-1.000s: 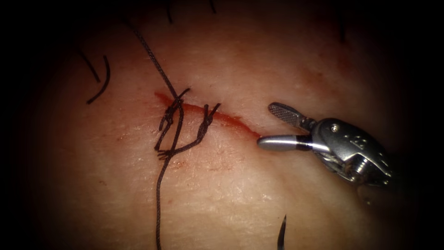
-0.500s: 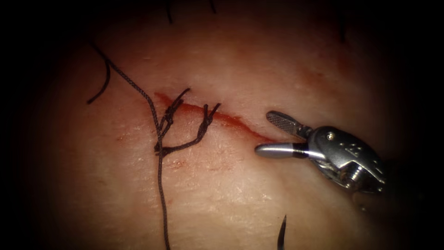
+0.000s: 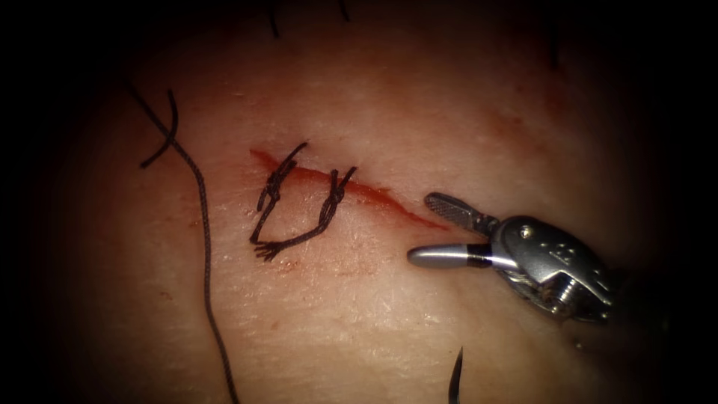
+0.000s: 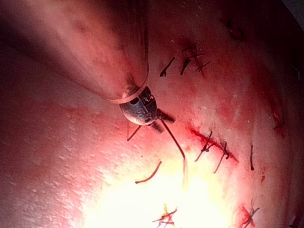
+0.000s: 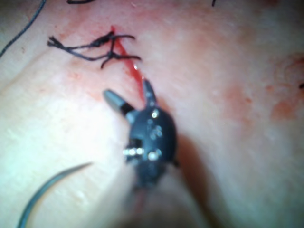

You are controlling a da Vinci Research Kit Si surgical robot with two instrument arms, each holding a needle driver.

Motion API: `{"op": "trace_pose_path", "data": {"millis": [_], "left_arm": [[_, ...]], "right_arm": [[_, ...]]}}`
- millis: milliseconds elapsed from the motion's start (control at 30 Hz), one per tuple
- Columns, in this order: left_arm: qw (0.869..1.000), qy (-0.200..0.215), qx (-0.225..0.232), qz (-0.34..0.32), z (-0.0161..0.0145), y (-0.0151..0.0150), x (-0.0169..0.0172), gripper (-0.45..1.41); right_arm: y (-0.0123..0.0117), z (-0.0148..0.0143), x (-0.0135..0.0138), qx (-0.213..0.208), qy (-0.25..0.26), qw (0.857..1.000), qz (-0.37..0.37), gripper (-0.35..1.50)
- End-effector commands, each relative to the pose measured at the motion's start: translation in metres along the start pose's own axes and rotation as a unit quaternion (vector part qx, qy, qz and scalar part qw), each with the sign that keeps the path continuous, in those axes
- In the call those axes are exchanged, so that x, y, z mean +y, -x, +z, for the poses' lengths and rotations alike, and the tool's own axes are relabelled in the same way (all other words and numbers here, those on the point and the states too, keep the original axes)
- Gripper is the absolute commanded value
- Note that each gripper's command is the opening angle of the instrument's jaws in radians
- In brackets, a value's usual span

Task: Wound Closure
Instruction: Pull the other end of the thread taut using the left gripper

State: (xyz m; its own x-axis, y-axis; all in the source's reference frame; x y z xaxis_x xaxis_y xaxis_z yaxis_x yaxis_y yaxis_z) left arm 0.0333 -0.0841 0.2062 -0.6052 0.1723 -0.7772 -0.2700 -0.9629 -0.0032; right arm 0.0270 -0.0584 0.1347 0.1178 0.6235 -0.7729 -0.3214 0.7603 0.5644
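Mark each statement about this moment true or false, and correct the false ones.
1. The right tool's jaws are shut on the needle. False: the right tool stands with its jaws open and holds nothing, at the right end of the cut.
2. Two knotted stitches cross the cut. True: see the stitches.
3. The needle lies on the tissue, held by no tool. True: the needle rests on the tissue.
4. The long thread lies right of the cut. False: the thread runs left of it.
5. The left tool holds the thread. True, as far as the left wrist view shows the left tool.
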Motion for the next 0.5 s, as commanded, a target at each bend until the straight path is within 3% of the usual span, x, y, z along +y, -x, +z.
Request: {"op": "trace_pose_path", "data": {"millis": [33,67,100,400,500], "left_arm": [[1.000,-0.001,0.007,-0.025,0.0013,0.0000,0.0006,1.19],[0.999,-0.008,0.010,-0.045,0.0020,-0.0004,0.0008,1.34],[0.998,-0.013,0.014,-0.063,0.0024,-0.0007,0.0008,1.38],[0.991,-0.028,0.018,-0.129,0.0035,-0.0028,0.0020,1.29],[0.990,0.001,0.035,-0.137,0.0036,-0.0050,0.0044,1.28]], "right_arm": [[0.0005,0.0008,-0.0001,0.000,-0.001,1.000,0.001,1.33],[0.0005,0.0007,-0.0001,0.000,-0.001,1.000,0.001,1.33],[0.0005,0.0007,-0.0001,0.000,-0.001,1.000,0.001,1.33],[0.0005,0.0002,-0.0002,0.000,-0.002,1.000,0.001,1.33],[0.0005,0.0002,-0.0001,0.000,-0.002,1.000,0.001,1.33]]}}
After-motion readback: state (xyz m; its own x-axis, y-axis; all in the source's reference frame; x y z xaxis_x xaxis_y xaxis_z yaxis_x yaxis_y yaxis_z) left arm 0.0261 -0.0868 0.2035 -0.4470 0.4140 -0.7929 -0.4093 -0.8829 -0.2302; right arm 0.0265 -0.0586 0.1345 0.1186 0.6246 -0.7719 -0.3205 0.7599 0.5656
